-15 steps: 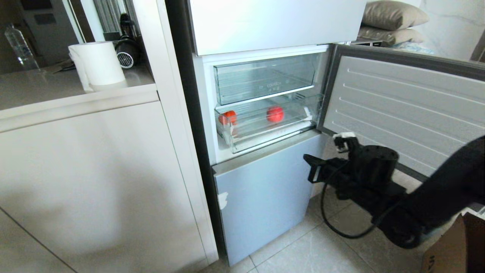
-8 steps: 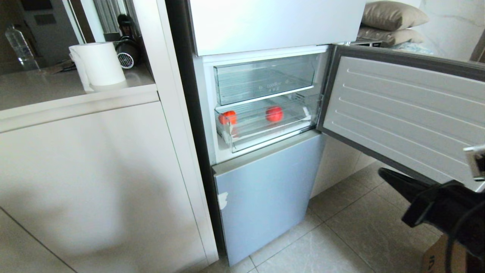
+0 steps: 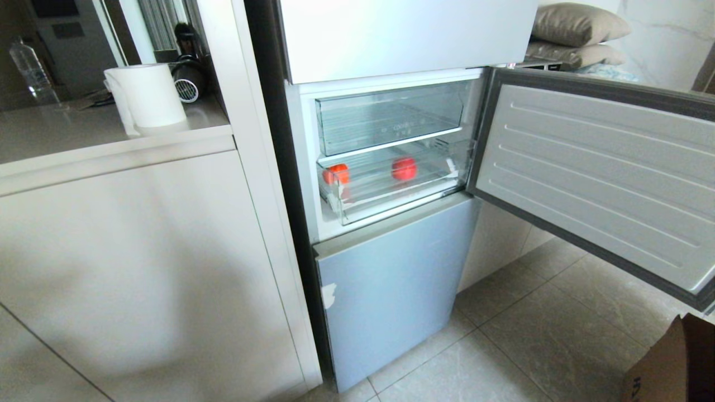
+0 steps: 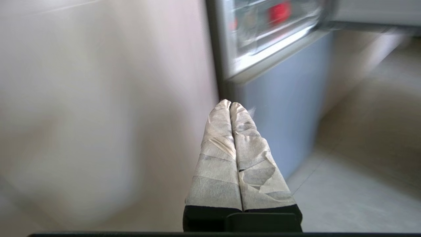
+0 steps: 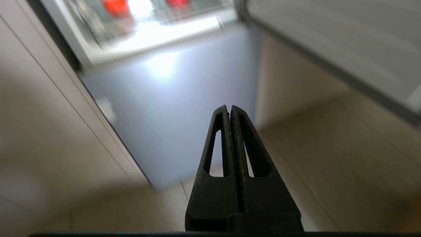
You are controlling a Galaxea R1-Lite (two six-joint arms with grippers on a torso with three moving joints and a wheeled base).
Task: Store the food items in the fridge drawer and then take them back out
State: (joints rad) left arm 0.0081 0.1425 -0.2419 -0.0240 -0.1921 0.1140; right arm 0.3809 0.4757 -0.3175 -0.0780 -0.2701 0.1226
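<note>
With the fridge door [image 3: 592, 178] swung open, two food items [image 3: 404, 168] sit in the fridge drawer [image 3: 391, 201] | left gripper [image 4: 230, 104] closed, empty | right gripper [image 5: 229, 108] closed, empty, below the drawer.

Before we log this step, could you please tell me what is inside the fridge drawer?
Two tomatoes: one at the drawer's left end, one mid-drawer. The bin above hides the back.

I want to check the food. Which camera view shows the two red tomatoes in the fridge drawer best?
The head view: both tomatoes, left and right, sit sharp inside the clear fridge drawer. The left wrist view shows one red blur and a fainter spot; the right wrist view shows two red blurs at its edge.
</note>
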